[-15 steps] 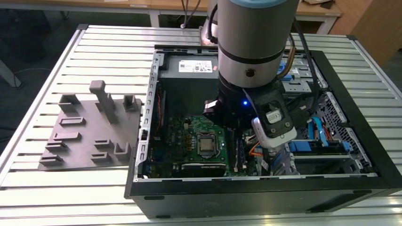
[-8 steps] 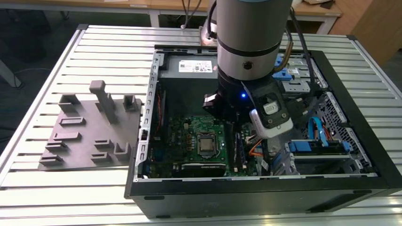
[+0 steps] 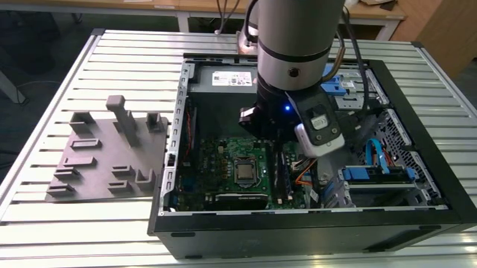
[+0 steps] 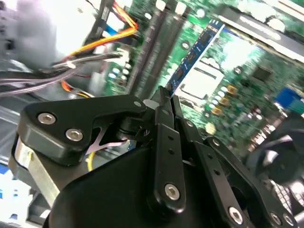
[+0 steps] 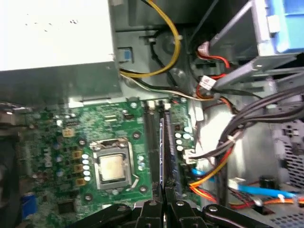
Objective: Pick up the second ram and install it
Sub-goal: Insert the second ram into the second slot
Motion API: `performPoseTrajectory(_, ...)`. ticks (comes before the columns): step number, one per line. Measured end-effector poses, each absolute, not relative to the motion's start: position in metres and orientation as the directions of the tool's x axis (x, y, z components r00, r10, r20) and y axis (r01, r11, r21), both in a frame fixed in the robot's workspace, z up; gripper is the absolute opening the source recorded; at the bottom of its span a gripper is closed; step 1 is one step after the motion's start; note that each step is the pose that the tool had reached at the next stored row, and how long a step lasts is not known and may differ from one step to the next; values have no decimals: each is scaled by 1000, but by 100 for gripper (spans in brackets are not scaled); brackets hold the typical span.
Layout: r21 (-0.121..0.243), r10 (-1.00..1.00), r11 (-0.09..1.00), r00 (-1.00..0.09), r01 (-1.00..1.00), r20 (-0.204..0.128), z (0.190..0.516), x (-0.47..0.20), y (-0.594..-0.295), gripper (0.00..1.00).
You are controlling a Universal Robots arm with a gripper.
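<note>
Stick and slot — that is the relation that counts here. My gripper [image 4: 165, 102] is closed on the second ram [image 4: 197, 50], fingertips pinched on one end of the thin blue-edged board, which runs straight out from between them over the motherboard [image 4: 247, 52]. In the first wrist view the second ram [image 5: 162, 147] appears edge-on, a narrow strip lying along the memory slots [image 5: 153, 142] just beside the processor socket [image 5: 113, 166], on the side toward the bundle of orange and black cables [image 5: 213, 175]. Its long axis looks parallel to the slots, so I judge the alignment close, though I cannot tell whether its lower edge is already seated or only above the slot. In the exterior view my arm hangs inside the open computer case [image 3: 417, 167], above the slots to the exterior view's right of the socket; the grey fixture plate [image 3: 104, 162] sits well apart on the table.
</note>
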State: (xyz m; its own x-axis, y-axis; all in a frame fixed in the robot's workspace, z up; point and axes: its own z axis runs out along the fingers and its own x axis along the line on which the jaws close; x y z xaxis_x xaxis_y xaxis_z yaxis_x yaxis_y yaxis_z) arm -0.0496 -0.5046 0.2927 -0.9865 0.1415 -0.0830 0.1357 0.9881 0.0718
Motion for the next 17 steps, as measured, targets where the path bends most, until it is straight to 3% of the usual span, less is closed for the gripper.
performPoseTrajectory(3, 58, 141, 989, -990, 139, -32, 293, -50, -502, 14)
performPoseTrajectory(5, 55, 129, 990, -992, 128, -14, 292, -50, -502, 14)
performPoseTrajectory(17, 53, 76, 996, -997, 76, 0, 289, -50, -502, 14)
